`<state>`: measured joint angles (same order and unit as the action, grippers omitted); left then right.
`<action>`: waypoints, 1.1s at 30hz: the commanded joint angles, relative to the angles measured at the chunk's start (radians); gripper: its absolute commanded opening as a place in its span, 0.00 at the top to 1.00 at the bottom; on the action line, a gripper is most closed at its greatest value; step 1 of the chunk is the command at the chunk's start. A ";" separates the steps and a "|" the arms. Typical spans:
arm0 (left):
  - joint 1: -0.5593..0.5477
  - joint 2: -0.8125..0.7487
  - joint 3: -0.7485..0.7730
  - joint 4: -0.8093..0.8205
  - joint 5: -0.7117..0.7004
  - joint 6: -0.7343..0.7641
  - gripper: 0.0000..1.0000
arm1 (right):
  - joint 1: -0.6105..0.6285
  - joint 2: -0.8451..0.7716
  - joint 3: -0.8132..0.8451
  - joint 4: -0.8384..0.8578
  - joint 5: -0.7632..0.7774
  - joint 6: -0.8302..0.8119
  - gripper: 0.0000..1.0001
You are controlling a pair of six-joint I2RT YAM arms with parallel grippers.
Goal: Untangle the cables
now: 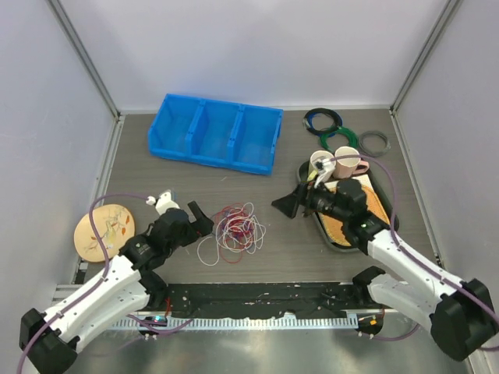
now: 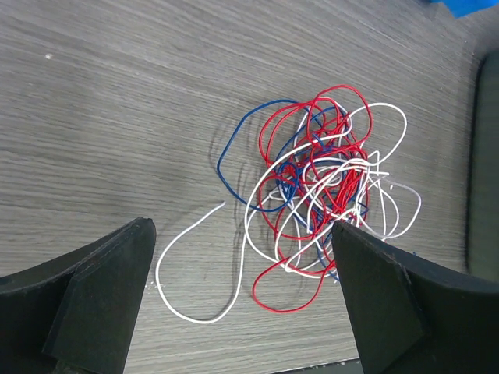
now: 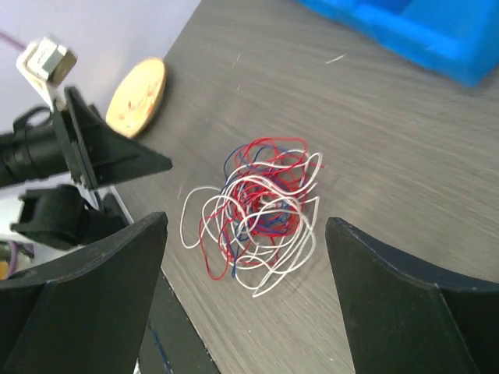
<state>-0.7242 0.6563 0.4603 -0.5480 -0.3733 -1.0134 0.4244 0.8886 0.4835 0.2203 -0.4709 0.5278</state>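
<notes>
Tangle of thin white, red and dark blue cables lies on grey table between left gripper and right gripper, both gaping wide and empty. Wrist views resolve the blue strands; only the overhead view shows the whole blue plastic bin beyond.

arms: white shells, black joints; hoses: purple; left tool, right tool: black, wedge-shaped fingers

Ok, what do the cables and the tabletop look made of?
The cables: thin wires in smooth, plastic-looking insulation, white, red and dark blue; evenly coloured, holding springy loops. Core not visible. The table: matt grey wood-grain surface, probably laminate, since the streaks look printed and flat.
</notes>
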 commanded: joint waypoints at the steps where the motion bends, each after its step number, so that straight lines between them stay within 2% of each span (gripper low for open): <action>1: 0.106 0.055 -0.034 0.193 0.244 0.047 0.00 | 0.275 0.099 0.115 -0.073 0.214 -0.159 0.12; 3: 0.138 0.123 -0.041 0.241 0.318 0.056 0.00 | 0.351 0.215 0.182 -0.131 0.340 -0.190 0.12; 7: 0.144 0.244 -0.060 0.358 0.411 0.044 0.03 | 0.419 0.410 0.265 -0.160 0.394 -0.190 0.13; 11: 0.144 0.353 -0.055 0.444 0.445 0.033 0.14 | 0.494 0.555 0.335 -0.190 0.440 -0.206 0.14; 16: 0.144 0.466 -0.069 0.568 0.490 0.029 0.25 | 0.510 0.667 0.391 -0.282 0.445 -0.221 0.29; 18: 0.144 0.494 -0.055 0.565 0.479 0.033 0.36 | 0.508 0.667 0.385 -0.282 0.436 -0.224 0.39; 19: 0.144 0.512 -0.052 0.566 0.475 0.035 0.44 | 0.510 0.667 0.385 -0.283 0.433 -0.226 0.52; 21: 0.144 0.532 -0.040 0.571 0.467 0.038 0.78 | 0.510 0.650 0.382 -0.294 0.466 -0.223 0.69; 22: 0.144 0.534 -0.035 0.562 0.453 0.041 1.00 | 0.510 0.639 0.380 -0.298 0.513 -0.221 0.82; 24: 0.144 0.516 -0.026 0.516 0.390 0.045 1.00 | 0.511 0.587 0.365 -0.311 0.622 -0.210 0.87; 25: 0.144 0.496 -0.022 0.482 0.343 0.047 1.00 | 0.510 0.567 0.359 -0.317 0.671 -0.204 0.94; 26: 0.144 0.450 -0.009 0.443 0.232 0.030 1.00 | 0.510 0.547 0.343 -0.323 0.728 -0.193 0.96; 27: 0.144 0.416 0.000 0.337 0.173 0.016 1.00 | 0.510 0.505 0.339 -0.352 0.805 -0.168 0.99; 28: 0.144 0.384 0.011 0.279 0.116 0.003 1.00 | 0.510 0.484 0.334 -0.372 0.937 -0.157 0.99; 29: 0.144 0.353 0.036 0.166 0.047 -0.011 1.00 | 0.507 0.466 0.330 -0.393 1.015 -0.137 0.99; 31: 0.146 0.249 0.067 0.061 -0.126 -0.051 1.00 | 0.501 0.412 0.325 -0.453 1.182 -0.091 0.99; 33: 0.147 0.159 0.106 -0.053 -0.258 -0.085 1.00 | 0.493 0.377 0.311 -0.487 1.258 -0.063 0.99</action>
<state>-0.5858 0.9672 0.4732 -0.3267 -0.2584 -1.0256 0.9306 1.3491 0.8146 -0.1860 0.4313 0.3817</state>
